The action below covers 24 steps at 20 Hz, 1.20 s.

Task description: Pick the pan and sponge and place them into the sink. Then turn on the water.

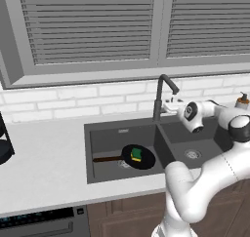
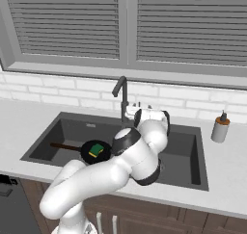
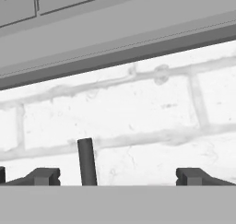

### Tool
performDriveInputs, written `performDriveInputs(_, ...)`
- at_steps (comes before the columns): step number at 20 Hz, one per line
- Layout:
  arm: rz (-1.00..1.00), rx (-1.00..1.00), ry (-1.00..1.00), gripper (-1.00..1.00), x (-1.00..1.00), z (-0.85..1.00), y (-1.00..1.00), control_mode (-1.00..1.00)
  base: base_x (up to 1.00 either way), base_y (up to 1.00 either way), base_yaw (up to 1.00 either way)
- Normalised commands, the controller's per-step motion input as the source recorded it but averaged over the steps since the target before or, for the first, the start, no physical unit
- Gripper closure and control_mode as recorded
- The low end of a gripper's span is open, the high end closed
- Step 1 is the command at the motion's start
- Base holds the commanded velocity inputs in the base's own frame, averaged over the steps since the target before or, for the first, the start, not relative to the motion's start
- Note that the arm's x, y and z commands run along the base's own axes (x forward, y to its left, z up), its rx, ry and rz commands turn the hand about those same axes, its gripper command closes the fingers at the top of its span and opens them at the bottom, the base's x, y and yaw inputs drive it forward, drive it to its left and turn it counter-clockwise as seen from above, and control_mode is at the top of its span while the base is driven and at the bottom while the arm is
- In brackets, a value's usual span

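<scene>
pan (image 1: 140, 158) with sponge (image 1: 136, 154) on it lies in sink (image 1: 105, 135); end effector (image 3: 117, 177) wide open, empty, probably near the faucet (image 1: 161, 95).

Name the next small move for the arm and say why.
Probably ease the gripper forward onto the faucet handle. The pan already lies in the sink with the sponge on it, and the open jaws face the wall with a dark upright lever between them.
</scene>
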Motion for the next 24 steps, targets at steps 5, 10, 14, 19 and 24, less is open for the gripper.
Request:
performDriveInputs(5, 0.0, 0.0, 0.0, -1.0, 0.16, 0.0, 0.0, -1.0, 0.0, 0.0, 0.0)
performDriveInputs(10, 0.0, 0.0, 0.0, -1.0, 0.07, 0.0, 0.0, -1.0, 0.0, 0.0, 0.0)
performDriveInputs(14, 0.0, 0.0, 0.0, -1.0, 0.0, 0.0, -0.36, -1.0, 0.0, 0.0, 0.0)
performDriveInputs(19, 0.0, 0.0, 0.01, -1.0, 0.0, 0.0, -0.29, -1.0, 0.0, 0.0, 0.0)
performDriveInputs(24, 0.0, 0.0, 0.03, -1.0, 0.0, 0.0, -0.23, -1.0, 0.0, 0.0, 0.0)
